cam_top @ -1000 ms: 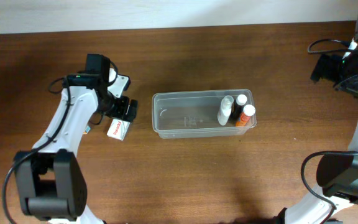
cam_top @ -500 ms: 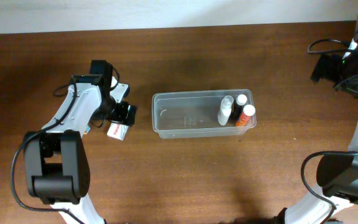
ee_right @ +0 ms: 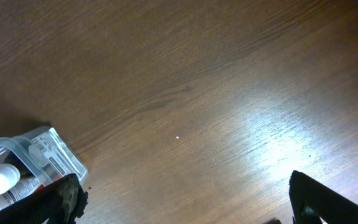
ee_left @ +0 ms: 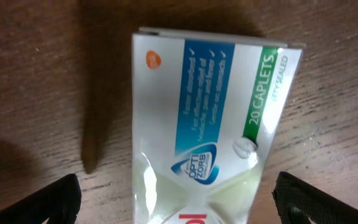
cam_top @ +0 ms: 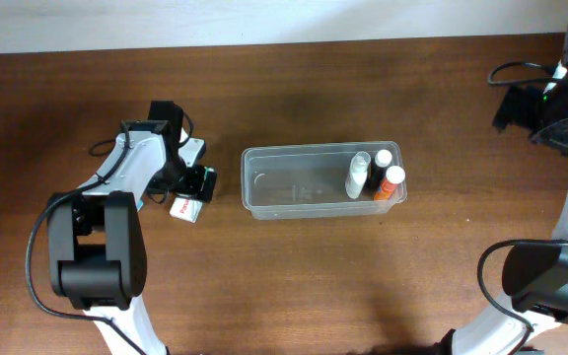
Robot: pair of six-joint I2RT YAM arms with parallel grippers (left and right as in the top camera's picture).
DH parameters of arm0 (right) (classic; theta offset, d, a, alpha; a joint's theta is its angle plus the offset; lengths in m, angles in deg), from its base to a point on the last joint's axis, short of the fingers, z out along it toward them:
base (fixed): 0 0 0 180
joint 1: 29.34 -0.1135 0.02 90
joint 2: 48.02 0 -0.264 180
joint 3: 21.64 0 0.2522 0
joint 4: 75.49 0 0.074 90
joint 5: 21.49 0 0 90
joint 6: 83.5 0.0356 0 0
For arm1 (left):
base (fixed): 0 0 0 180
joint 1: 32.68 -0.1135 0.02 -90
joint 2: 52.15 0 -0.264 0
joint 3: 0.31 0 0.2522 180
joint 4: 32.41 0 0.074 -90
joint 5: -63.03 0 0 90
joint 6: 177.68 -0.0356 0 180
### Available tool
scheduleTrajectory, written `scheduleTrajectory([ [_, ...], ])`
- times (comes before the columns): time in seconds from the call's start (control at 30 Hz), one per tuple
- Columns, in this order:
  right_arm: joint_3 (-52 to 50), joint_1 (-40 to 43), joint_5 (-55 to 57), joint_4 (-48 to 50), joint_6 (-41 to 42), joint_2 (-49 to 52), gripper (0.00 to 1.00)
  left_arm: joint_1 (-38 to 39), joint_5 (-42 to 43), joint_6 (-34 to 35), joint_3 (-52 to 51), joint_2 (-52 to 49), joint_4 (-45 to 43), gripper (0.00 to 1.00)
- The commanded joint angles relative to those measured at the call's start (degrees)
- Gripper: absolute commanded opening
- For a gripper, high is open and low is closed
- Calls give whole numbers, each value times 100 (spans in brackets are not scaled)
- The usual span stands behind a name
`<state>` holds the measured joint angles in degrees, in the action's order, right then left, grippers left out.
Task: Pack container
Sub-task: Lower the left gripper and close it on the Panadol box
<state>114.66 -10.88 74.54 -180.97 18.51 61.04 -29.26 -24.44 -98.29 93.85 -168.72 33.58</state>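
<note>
While the left tool hangs, jaws wide apart, over the white-and-blue cardboard caplet box on the brown wooden tabletop, it should lower squarely, close across the box's narrow width, then lift toward the clear plastic rectangular container nearby at mid-tabletop; the right tool, likewise apart, sits well away.

Left arm is folded inward, wrist pitched down; left gripper sits low, fingers spread fully apart, gripping nothing. Right arm is extended far right; right gripper likewise fully spread, empty.
</note>
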Motion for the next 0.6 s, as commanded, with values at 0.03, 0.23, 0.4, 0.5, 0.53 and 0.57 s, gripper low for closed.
scheduleTrajectory([
  [0.03,-31,-2,70,4,50,33,98,-20,-70,72,118,-74,-74,99],
  [0.23,-31,-2,70,4,50,33,98,-15,-90,72,107,-76,-72,99],
  [0.4,-31,-2,70,4,50,33,98,-15,-332,72,107,-76,-68,99],
  [0.5,-31,-2,70,4,50,33,98,-15,-385,72,107,-76,-70,99],
  [0.53,-31,-2,70,4,50,33,98,-15,-385,72,107,-76,-70,99],
  [0.57,-31,-2,70,4,50,33,98,-15,-385,74,107,-76,-72,99],
])
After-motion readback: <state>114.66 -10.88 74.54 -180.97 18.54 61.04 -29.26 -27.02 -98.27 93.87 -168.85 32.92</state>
